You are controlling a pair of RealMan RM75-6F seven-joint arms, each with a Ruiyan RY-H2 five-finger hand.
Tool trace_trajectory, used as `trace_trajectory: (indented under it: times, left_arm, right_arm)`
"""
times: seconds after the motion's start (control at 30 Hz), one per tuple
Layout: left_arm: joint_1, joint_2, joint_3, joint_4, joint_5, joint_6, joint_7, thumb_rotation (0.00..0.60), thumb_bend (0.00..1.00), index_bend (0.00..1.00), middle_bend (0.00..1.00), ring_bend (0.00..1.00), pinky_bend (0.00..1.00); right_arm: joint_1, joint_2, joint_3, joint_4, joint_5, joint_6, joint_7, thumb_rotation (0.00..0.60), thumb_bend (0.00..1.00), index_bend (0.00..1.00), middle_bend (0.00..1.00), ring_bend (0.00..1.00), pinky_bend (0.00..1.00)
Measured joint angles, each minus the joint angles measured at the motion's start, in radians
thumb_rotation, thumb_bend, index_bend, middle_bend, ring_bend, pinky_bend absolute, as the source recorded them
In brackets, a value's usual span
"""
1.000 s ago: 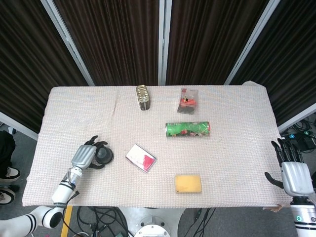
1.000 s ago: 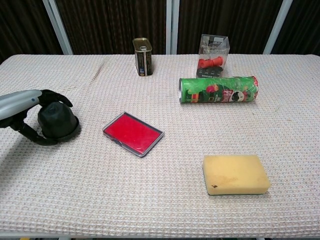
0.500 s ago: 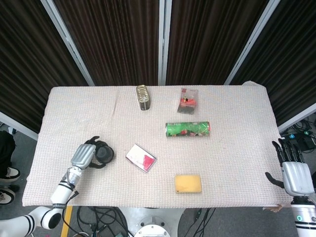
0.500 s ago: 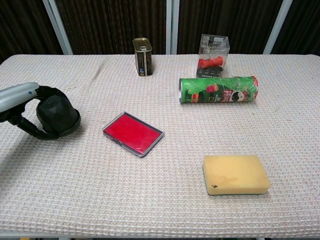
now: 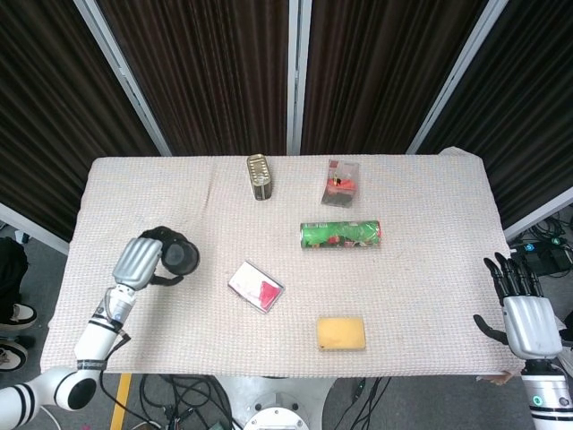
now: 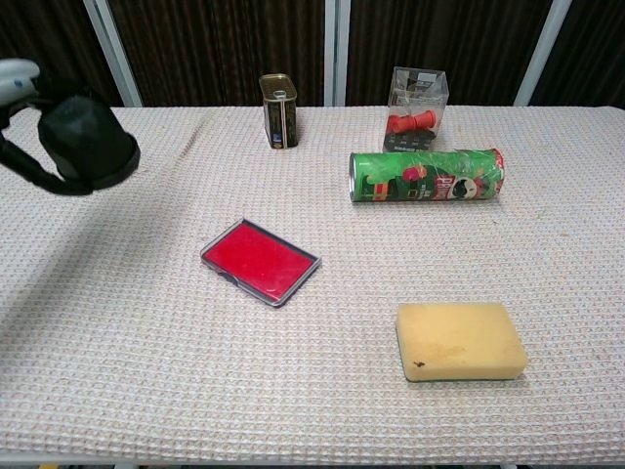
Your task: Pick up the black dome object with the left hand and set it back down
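Note:
My left hand grips the black dome object and holds it in the air above the table's left side. In the chest view the dome hangs well above the cloth at the far left, tilted, with dark fingers wrapped around it and most of the hand cut off by the frame edge. My right hand hovers off the table's right front corner, fingers spread, holding nothing. It does not show in the chest view.
A red flat case lies right of the dome's place. A yellow sponge sits front right, a green chip tube lies on its side mid-right, and a tin can and clear box stand at the back.
My left hand has lifted the black dome off the cloth and raised it, tilting it. The right hand has shifted only slightly.

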Motion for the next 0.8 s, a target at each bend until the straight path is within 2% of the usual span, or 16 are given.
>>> trace_trajectory:
  times: [0.17, 0.27, 0.37, 0.5, 0.6, 0.7, 0.8]
  left_arm:
    - [-0.012, 0.101, -0.066, -0.145, -0.012, 0.056, 0.071, 0.6, 0.32, 0.52, 0.54, 0.21, 0.26]
    - [-0.01, 0.127, -0.075, -0.204, -0.022, 0.101, 0.112, 0.6, 0.32, 0.5, 0.54, 0.21, 0.26]
    - [-0.011, 0.113, -0.048, -0.177, -0.056, 0.079, 0.121, 0.6, 0.32, 0.5, 0.53, 0.21, 0.26]
    - [-0.02, 0.053, -0.007, -0.052, -0.13, -0.05, 0.107, 0.6, 0.32, 0.5, 0.52, 0.21, 0.26]
    - [-0.029, 0.028, -0.006, 0.032, -0.135, -0.119, 0.101, 0.6, 0.31, 0.5, 0.52, 0.21, 0.26]
    - [-0.039, 0.043, -0.033, 0.024, -0.103, -0.091, 0.108, 0.6, 0.31, 0.49, 0.52, 0.21, 0.26]
    - [-0.049, 0.073, -0.079, -0.072, -0.05, 0.025, 0.143, 0.6, 0.3, 0.49, 0.53, 0.21, 0.25]
  right_arm:
    - [-0.002, 0.003, -0.002, -0.005, -0.004, 0.005, 0.002, 0.6, 0.1, 0.0, 0.0, 0.0, 0.0]
    - [-0.003, 0.002, -0.002, 0.001, 0.001, 0.002, 0.012, 0.6, 0.1, 0.0, 0.0, 0.0, 0.0]
    - [-0.002, 0.005, -0.003, 0.008, 0.008, -0.007, 0.018, 0.6, 0.1, 0.0, 0.0, 0.0, 0.0]
    - [-0.008, 0.015, 0.001, 0.001, 0.017, 0.003, 0.018, 0.6, 0.1, 0.0, 0.0, 0.0, 0.0]
    - [-0.012, 0.021, 0.005, -0.009, 0.02, 0.01, 0.014, 0.6, 0.1, 0.0, 0.0, 0.0, 0.0]
    - [-0.013, 0.022, 0.002, -0.013, 0.018, 0.008, 0.013, 0.6, 0.1, 0.0, 0.0, 0.0, 0.0]
    - [-0.012, 0.024, -0.002, -0.015, 0.016, 0.001, 0.012, 0.6, 0.1, 0.0, 0.0, 0.0, 0.0]
